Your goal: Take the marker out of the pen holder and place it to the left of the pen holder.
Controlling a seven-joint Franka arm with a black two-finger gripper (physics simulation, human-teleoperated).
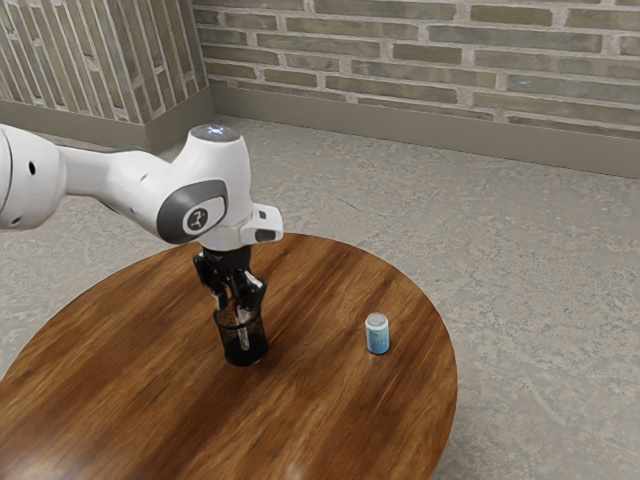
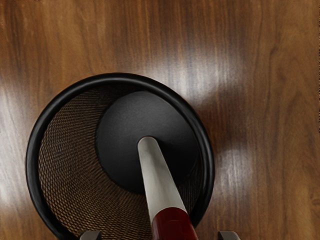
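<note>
Marker (image 2: 159, 185) sits inside the pen holder (image 2: 32, 160), its upper part between open fingers (image 1: 252, 296).

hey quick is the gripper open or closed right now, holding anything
Gripper: open, fingers apart on either side of the marker, not gripping it.

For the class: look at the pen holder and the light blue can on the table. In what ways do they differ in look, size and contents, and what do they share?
The pen holder is black with mesh walls; the can is light blue and whitish.
The pen holder is wider and taller than the can.
The pen holder is open-topped with a marker inside; the can has a closed top.
Both stand upright on the wooden table.
</note>
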